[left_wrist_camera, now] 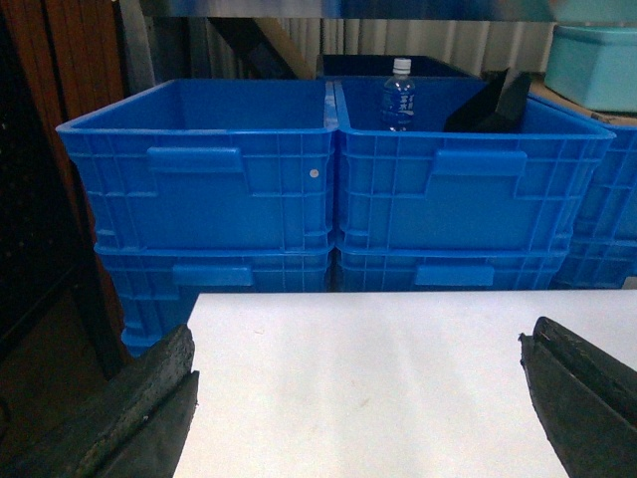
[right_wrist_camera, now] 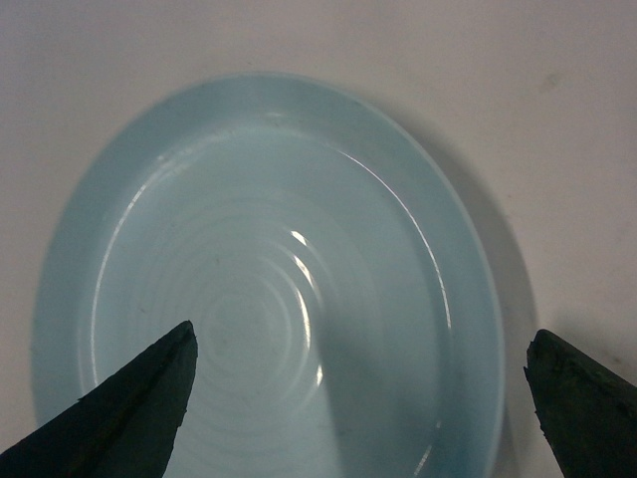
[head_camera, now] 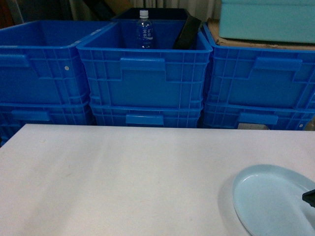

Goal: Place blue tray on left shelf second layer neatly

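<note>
From the head view, the tray point(head_camera: 273, 199) lies flat on the white table point(head_camera: 123, 177) at the lower right corner, its right edge cut by the frame; a small dark tip of the right gripper point(head_camera: 310, 197) pokes in over it at the right border, too little to tell there how the jaws stand. Behind the table stand stacked blue crates point(head_camera: 145, 73); the middle top one holds an upright bottle point(head_camera: 144, 30) with a white cap and a dark slanted object point(head_camera: 187, 33), and a pale teal box point(head_camera: 268, 19) sits on the right-hand stack. The left gripper does not show in this view, nor does any shelf. The left wrist view gives what the head view lacks: the left gripper point(left_wrist_camera: 363, 398) with its two dark fingers point(left_wrist_camera: 139, 413) spread wide apart, nothing between them, above the table's left part, facing the same crates and bottle point(left_wrist_camera: 398, 95). The tray is out of this view. The right wrist view looks down at a slant on the tray point(right_wrist_camera: 269, 289), showing glossy concentric rings in its bowl and a low rim, with the right gripper point(right_wrist_camera: 363, 398) over its near half, jaws wide apart and not gripping it.
</note>
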Available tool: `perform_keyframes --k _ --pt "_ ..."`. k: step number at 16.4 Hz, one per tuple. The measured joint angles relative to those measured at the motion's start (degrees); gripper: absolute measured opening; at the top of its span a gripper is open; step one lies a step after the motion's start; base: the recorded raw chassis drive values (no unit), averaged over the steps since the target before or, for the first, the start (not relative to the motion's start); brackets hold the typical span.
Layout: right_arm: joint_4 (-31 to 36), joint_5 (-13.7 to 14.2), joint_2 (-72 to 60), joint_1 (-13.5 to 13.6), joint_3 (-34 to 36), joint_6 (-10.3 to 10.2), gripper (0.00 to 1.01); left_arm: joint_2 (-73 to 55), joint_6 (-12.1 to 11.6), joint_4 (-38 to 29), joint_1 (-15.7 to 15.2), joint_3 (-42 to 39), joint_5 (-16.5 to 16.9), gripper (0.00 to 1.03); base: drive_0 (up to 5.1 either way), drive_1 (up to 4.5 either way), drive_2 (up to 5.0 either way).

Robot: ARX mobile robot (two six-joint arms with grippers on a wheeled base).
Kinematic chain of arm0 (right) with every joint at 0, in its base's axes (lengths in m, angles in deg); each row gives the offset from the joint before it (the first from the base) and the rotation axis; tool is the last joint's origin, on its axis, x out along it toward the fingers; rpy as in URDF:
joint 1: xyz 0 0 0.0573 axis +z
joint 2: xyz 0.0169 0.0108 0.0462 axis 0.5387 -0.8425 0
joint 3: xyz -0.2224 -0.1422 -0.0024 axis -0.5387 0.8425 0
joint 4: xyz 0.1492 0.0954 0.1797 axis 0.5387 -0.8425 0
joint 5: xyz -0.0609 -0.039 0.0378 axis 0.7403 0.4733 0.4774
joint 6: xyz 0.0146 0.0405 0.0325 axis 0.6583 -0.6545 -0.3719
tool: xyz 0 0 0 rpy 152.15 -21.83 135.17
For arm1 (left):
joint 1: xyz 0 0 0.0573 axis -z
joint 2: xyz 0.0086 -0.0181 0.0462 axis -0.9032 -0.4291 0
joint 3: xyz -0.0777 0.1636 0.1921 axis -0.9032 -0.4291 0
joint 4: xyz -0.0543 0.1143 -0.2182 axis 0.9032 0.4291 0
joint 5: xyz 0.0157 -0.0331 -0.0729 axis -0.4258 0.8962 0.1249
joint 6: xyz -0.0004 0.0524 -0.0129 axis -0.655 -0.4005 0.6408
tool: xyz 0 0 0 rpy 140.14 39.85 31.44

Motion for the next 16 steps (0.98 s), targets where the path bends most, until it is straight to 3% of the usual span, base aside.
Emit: perform_keyframes --k 6,10,13,16 --pt "2.4 0.9 -1.4 2.6 0.1 -2.3 0.98 0.0 0.0 0.0 0.0 0.0 0.0 0.98 0.0 0.00 0.0" --pt "3.8 2.6 -2.6 3.3 0.9 -2.3 0.98 0.0 0.0 0.0 0.0 0.0 0.0 0.98 0.0 0.00 0.0" --pt "8.2 4.7 -4.8 3.2 2.3 -1.7 0.67 0.0 0.0 0.0 0.0 0.0 0.0 0.98 0.0 0.00 0.0" --pt "12.9 4.3 -8.8 -0.6 2.8 0.7 0.35 0.0 0.0 0.0 0.0 0.0 0.0 0.98 0.0 0.00 0.0"
